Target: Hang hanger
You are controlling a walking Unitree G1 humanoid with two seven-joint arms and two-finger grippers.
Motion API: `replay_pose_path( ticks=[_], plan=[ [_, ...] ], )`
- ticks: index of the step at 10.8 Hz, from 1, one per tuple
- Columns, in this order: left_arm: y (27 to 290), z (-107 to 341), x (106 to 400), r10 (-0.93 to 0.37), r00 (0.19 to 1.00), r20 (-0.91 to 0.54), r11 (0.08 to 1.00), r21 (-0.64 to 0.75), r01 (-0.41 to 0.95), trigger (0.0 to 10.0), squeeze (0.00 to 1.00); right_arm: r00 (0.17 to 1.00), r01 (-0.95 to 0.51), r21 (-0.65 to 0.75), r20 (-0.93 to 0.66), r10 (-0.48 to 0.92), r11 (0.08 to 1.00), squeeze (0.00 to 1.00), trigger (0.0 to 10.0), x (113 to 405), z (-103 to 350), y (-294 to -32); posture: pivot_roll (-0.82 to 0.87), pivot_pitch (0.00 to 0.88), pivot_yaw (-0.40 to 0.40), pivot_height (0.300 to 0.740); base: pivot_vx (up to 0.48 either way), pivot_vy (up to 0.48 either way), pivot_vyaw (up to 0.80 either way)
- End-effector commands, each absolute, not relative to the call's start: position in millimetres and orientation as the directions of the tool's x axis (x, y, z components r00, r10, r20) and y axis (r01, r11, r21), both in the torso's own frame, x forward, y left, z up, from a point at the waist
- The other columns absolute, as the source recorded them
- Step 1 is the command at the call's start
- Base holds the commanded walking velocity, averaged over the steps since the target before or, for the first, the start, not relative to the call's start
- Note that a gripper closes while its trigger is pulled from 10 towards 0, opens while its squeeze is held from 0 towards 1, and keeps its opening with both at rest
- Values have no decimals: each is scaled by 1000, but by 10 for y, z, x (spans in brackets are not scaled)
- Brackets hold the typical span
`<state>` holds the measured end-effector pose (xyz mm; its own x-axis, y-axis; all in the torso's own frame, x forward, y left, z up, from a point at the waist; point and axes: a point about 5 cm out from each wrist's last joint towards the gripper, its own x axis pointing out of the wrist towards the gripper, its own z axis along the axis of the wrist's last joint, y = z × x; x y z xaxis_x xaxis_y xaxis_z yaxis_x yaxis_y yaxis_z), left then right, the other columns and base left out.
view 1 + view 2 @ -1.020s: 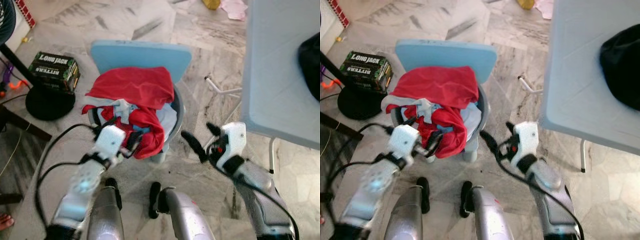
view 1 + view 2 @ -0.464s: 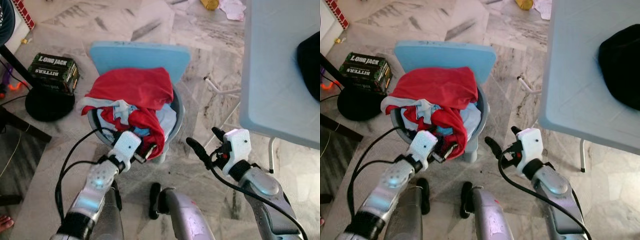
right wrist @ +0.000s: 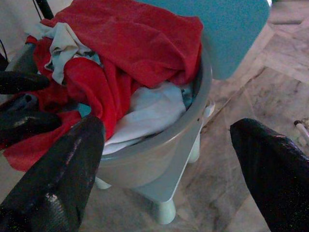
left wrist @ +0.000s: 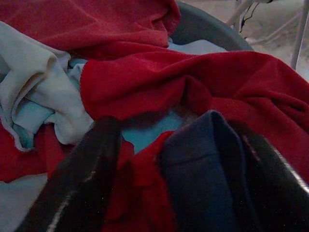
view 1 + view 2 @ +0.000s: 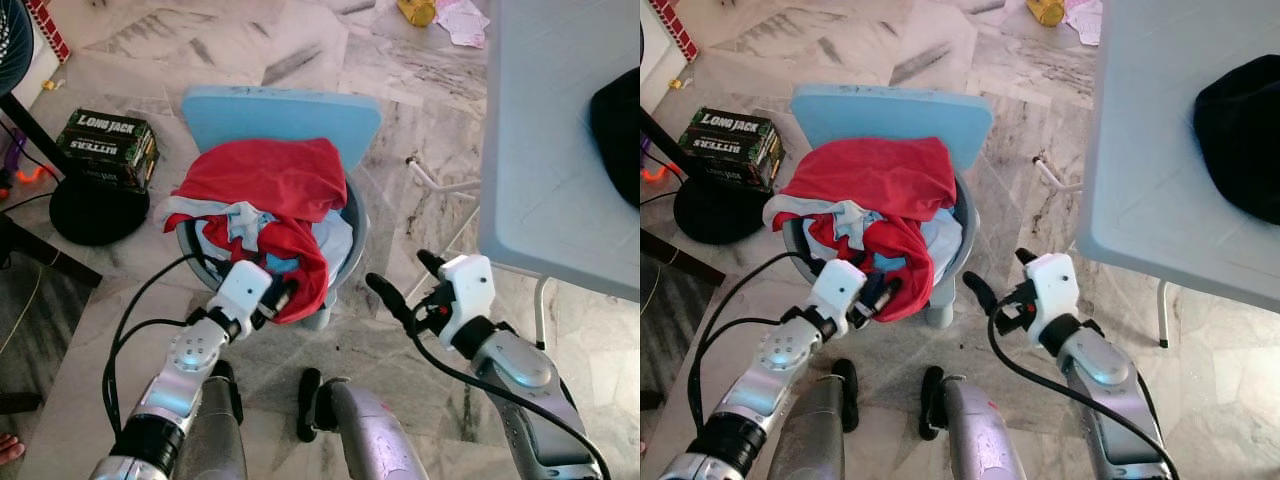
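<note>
Hanger: I can't make one out anywhere; if it is in the basin it sits buried under the laundry.
Basin (image 5: 352, 232): my landmark. Grey tub on a small blue chair (image 5: 282, 112), heaped with clothes.
Laundry: red garment (image 5: 270, 180) draped over the top and down the near rim; pale blue and white pieces tucked beneath it.
Left gripper (image 5: 280, 297): at the near rim of the basin, fingers pushed into the red cloth. Wrist view has red and dark blue fabric lying between them. I can't tell whether they have closed on it.
Right gripper (image 5: 402, 283): off to the right of the basin, clear of it, above the floor. Fingers spread wide, nothing between them.
Table (image 5: 560, 150): white, further right of the basin, with a dark bundle (image 5: 616, 110) on it.
Progress: early, by my reading. Nothing lifted clear, no rail or hook seen to hang on.
Left to do: find or free the hanger, lift it, carry it to a hanging place.
</note>
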<state>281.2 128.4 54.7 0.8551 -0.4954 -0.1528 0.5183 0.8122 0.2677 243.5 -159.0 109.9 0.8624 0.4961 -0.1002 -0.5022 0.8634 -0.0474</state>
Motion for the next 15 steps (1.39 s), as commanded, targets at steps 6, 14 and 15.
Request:
replay_pose_path(
  ticks=[6,14,15],
  plan=[
    [1281,508,2841,-499,852,-157,807,273,523,0,0,862,-500,-44,-118,493,865,0,10000,2457,1013,-1551,-65,255,-143,740,0,0,0],
    [1628,665,2924,-325,945,-42,879,357,318,0,0,878,-474,-17,-85,471,880,0,10000,2504,996,-1471,-40,274,-115,740,0,0,0],
    [1696,711,2938,-279,960,-7,890,373,262,0,0,883,-466,-15,-73,464,885,0,10000,2506,998,-1450,-28,273,-115,740,0,0,0]
  ],
)
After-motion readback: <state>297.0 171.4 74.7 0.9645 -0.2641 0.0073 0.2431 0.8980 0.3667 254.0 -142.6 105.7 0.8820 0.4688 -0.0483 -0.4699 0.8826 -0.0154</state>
